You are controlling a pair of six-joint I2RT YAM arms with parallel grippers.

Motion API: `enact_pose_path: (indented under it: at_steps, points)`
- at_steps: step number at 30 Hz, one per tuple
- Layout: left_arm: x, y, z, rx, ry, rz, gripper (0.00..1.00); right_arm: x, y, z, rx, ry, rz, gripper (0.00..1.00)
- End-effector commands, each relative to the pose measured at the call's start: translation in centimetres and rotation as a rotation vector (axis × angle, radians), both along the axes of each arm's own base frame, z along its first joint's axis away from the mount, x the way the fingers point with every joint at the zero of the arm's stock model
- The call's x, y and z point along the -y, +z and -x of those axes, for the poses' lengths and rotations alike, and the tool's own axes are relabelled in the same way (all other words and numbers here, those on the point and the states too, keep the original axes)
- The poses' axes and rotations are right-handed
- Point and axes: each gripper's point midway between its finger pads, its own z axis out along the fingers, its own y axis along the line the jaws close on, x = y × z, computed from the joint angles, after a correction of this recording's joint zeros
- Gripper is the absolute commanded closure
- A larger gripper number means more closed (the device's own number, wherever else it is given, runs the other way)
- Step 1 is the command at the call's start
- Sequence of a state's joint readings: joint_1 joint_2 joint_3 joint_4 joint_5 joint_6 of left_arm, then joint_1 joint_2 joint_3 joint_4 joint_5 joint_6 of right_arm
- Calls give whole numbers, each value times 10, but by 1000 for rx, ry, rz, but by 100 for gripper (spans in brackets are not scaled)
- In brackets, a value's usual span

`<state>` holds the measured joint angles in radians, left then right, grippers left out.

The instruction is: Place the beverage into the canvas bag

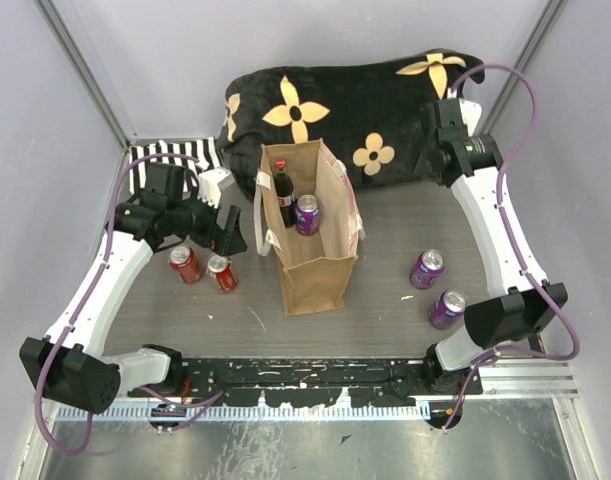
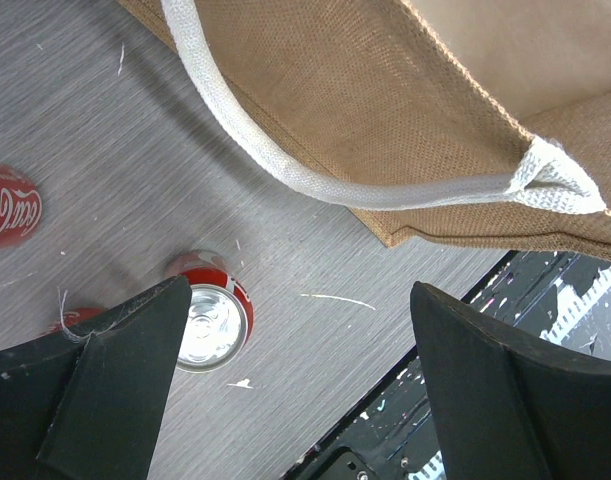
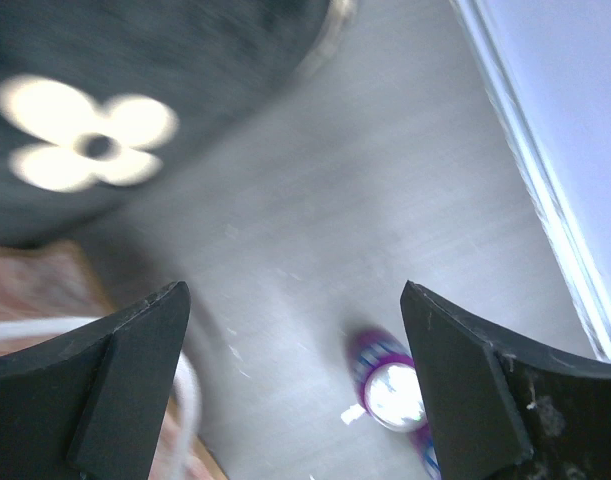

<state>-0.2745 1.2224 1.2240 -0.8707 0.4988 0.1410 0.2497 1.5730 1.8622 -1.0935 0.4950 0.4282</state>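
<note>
The tan canvas bag [image 1: 315, 285] stands upright mid-table with cream handles. Inside it are a purple can [image 1: 307, 214] and a dark bottle with a red cap [image 1: 282, 192]. My left gripper [image 1: 231, 230] is open and empty just left of the bag. In the left wrist view my left gripper [image 2: 300, 300] hangs over a red can [image 2: 210, 322], with the bag [image 2: 435, 120] and its handle [image 2: 275, 160] above. My right gripper [image 1: 447, 125] is open and empty at the back right, by the cushion. In the right wrist view my right gripper [image 3: 295, 295] frames a blurred purple can [image 3: 390, 392].
Three red cans [image 1: 185, 263] [image 1: 222, 272] stand left of the bag. Two purple cans [image 1: 426, 269] [image 1: 446, 309] stand to its right. A black cushion with tan flowers [image 1: 345, 100] fills the back. A striped cloth [image 1: 155, 158] lies at the back left.
</note>
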Motion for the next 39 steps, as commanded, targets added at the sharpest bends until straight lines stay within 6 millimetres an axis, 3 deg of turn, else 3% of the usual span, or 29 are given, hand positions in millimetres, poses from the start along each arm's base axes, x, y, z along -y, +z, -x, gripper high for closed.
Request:
enact_pose_path:
  at_steps: [1,8,16,23,30,32,37,39]
  points:
    - [-3,-2,6,-19,24,9,2,10,-64,59,-255,-14,-78,8]
    - [-3,-2,6,-11,15,3,2,24,-128,91,-387,-72,-185,7]
    - [-4,-3,8,-7,4,-7,2,25,-173,102,-469,-98,-244,7]
    - [-5,-4,9,-5,-1,-12,2,30,-196,115,-521,-127,-249,7]
    - [-5,-4,7,0,-3,-12,2,36,-196,123,-518,-150,-237,18]
    - [-5,-4,7,0,-2,-11,2,37,-196,124,-520,-152,-235,27]
    - [-5,-4,6,4,-1,-14,2,35,-183,114,-469,-140,-254,86]
    - [-6,-4,6,5,0,-15,2,33,-167,102,-428,-125,-264,99]
